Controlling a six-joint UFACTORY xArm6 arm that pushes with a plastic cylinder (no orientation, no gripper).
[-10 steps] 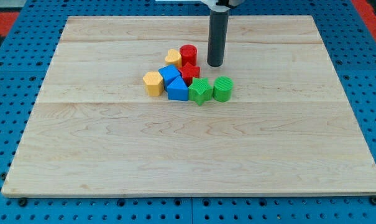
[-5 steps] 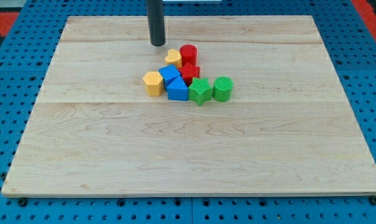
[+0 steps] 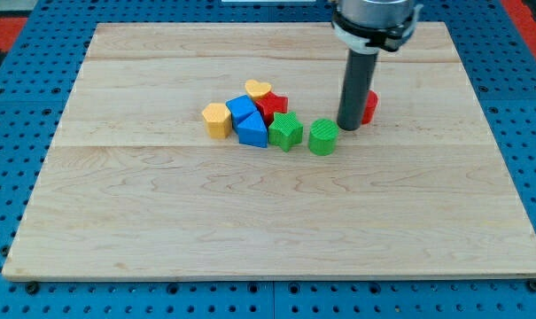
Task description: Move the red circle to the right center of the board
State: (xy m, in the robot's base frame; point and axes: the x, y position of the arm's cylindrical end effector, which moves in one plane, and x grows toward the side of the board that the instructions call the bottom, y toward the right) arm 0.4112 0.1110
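standing right of centre in the upper half of the frame, my tip is planted on the wooden board, and the dark rod rises from it to the silver collar at the top edge. no jaws on this tool, so nothing is clamped or let go: it's a bare rod, and its lower end sits against the red circle, which peeks out on the rod's right side, mostly hidden behind it. whether they truly touch, i cannot tell, but no gap shows. that red circle sits right of the board's middle, well short of the right edge.

just left and below my tip, the green cylinder stands close by, and the green block is beside it to the left. the cluster carries on leftward: a red block, a yellow heart above it, two blue blocks packed together, and a yellow block at the left end. blue pegboard rings the board on all sides.
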